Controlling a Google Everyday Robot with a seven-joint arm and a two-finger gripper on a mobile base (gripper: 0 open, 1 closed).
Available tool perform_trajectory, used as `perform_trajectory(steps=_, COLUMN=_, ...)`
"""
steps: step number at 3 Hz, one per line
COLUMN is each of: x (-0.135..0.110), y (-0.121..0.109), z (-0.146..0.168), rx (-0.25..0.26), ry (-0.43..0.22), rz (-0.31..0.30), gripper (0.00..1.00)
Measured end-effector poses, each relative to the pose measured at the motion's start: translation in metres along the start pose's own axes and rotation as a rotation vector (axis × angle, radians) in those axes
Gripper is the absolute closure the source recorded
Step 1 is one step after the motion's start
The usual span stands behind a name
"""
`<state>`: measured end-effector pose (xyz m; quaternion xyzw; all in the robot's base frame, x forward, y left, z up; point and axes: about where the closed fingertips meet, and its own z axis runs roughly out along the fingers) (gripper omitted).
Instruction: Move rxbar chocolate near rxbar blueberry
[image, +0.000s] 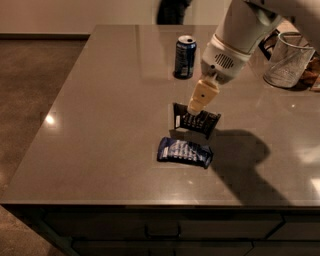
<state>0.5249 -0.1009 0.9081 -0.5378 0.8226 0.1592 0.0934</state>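
Observation:
The rxbar chocolate, a black wrapper with white lettering, is tilted on edge just above the grey table. My gripper comes down from the upper right and is opening at its top edge. The rxbar blueberry, a dark blue crinkled wrapper, lies flat on the table just in front of the chocolate bar, a small gap apart.
A blue soda can stands upright at the back of the table. A clear glass container stands at the back right. The arm casts a dark shadow to the right of the bars. The table's front edge is near the blueberry bar.

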Motion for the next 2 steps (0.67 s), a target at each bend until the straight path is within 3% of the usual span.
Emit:
perform_trajectory(steps=1, x=0.0023, y=0.0122, z=0.0038, rx=-0.074, ry=-0.025, rz=-0.022, gripper=0.14)
perform_trajectory(steps=2, x=-0.0036, y=0.0089, z=0.0051, rx=-0.061, ry=-0.042, rz=-0.022, gripper=0.00)
